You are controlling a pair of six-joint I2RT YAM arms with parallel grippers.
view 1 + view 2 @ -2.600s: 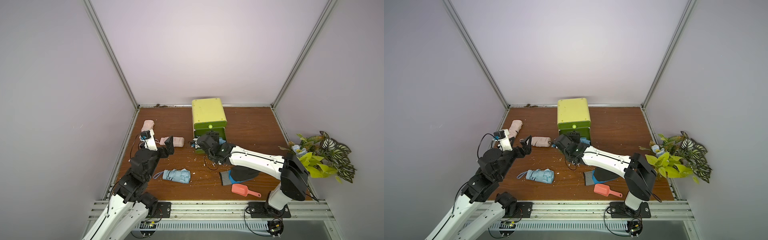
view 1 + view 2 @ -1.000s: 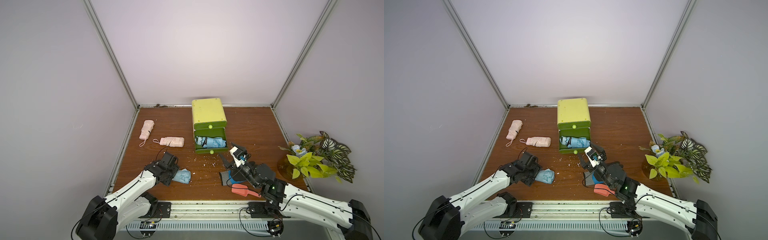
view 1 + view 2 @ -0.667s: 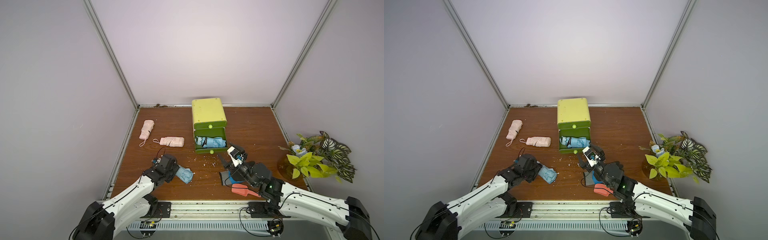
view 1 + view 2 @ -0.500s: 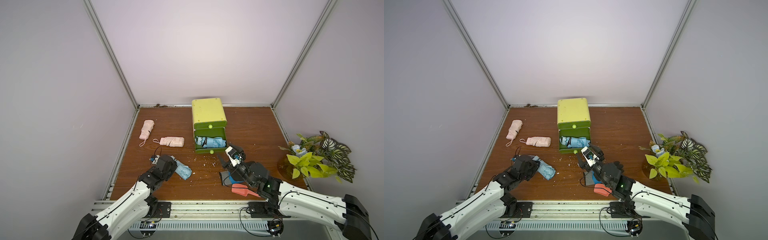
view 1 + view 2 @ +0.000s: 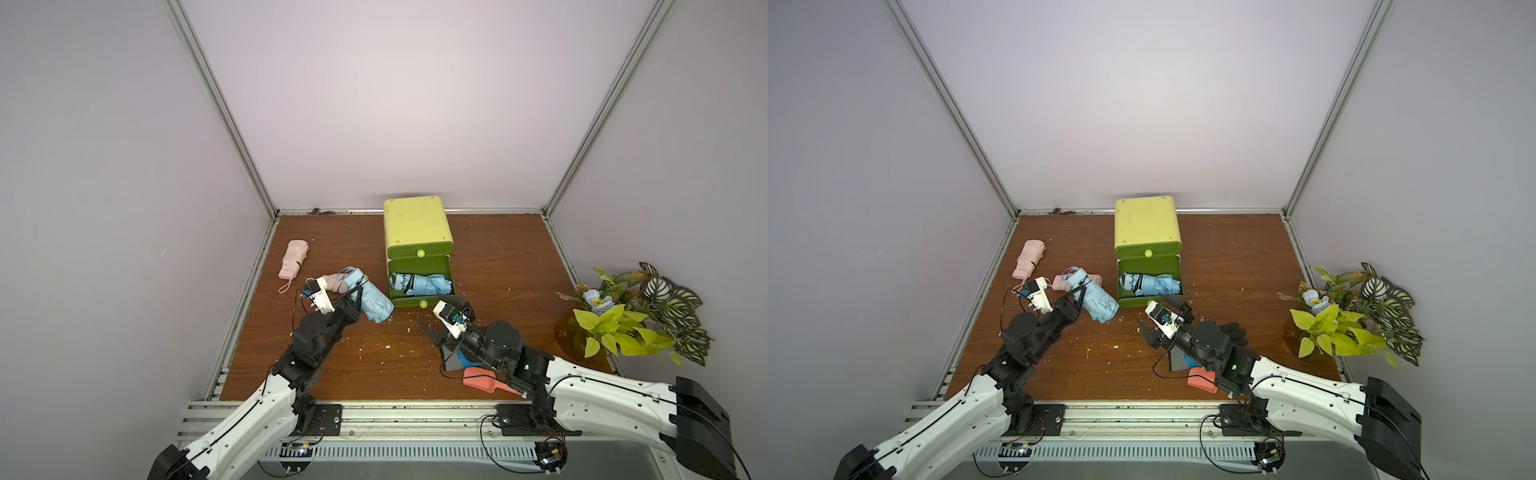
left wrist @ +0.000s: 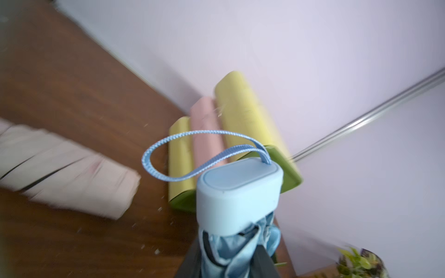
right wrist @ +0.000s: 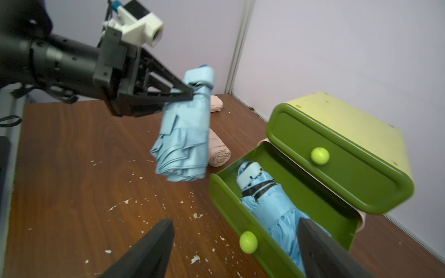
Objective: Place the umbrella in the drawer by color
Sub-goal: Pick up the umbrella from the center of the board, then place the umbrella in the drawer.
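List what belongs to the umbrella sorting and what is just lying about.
Job: left gripper; blue umbrella it holds; second blue umbrella in the open drawer; two pink umbrellas.
Lying about: plant; red scoop; crumbs.

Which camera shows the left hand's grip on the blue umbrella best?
The right wrist view: side-on, the left hand clamps the blue umbrella just below its handle. Both top views show this small, from above. The left wrist view shows mainly the handle end and strap.
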